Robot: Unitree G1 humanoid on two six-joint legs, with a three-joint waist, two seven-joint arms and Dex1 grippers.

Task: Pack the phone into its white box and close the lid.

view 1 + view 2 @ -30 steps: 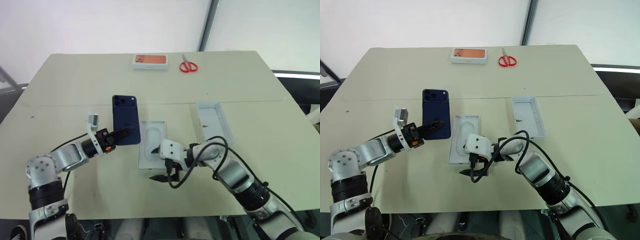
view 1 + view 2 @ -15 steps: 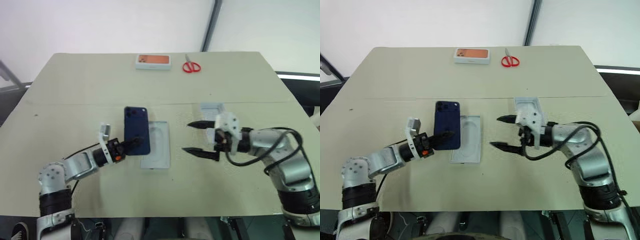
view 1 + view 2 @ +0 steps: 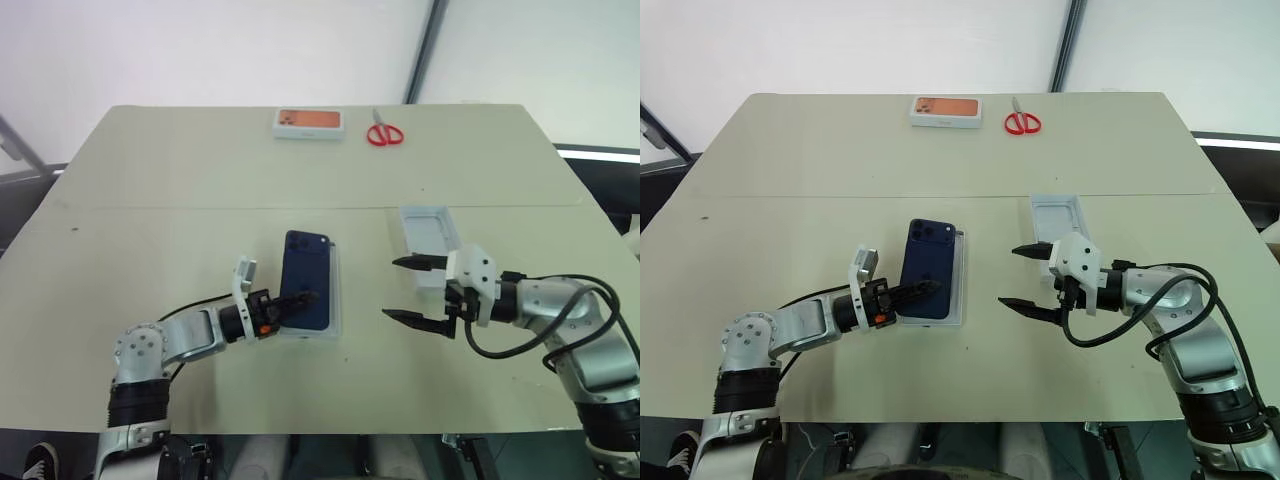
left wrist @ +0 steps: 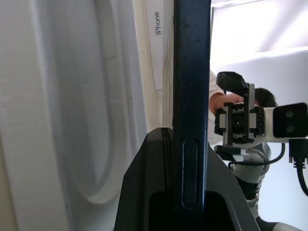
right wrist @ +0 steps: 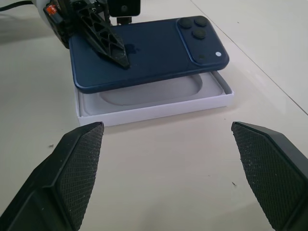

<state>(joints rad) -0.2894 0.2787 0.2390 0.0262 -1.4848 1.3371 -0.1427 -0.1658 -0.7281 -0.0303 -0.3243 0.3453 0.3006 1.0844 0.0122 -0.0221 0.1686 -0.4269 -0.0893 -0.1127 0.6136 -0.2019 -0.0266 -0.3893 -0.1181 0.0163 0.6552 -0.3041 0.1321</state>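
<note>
Left gripper (image 3: 300, 300) clamps phone (image 3: 305, 280) – right gripper (image 3: 418, 291) (empty), wide

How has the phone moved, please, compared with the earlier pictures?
Yes. The phone, held in the left pincer, has shifted rightward from the bare table to above the white box.

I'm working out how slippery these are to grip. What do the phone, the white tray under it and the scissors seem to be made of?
The phone: probably glass-backed, navy and smooth, with a faint sheen. The white tray: looks like matte cardboard, with thin crisp walls and a pale moulded recess. The scissors: red handles, likely plastic; the blades are too small to judge.
</note>
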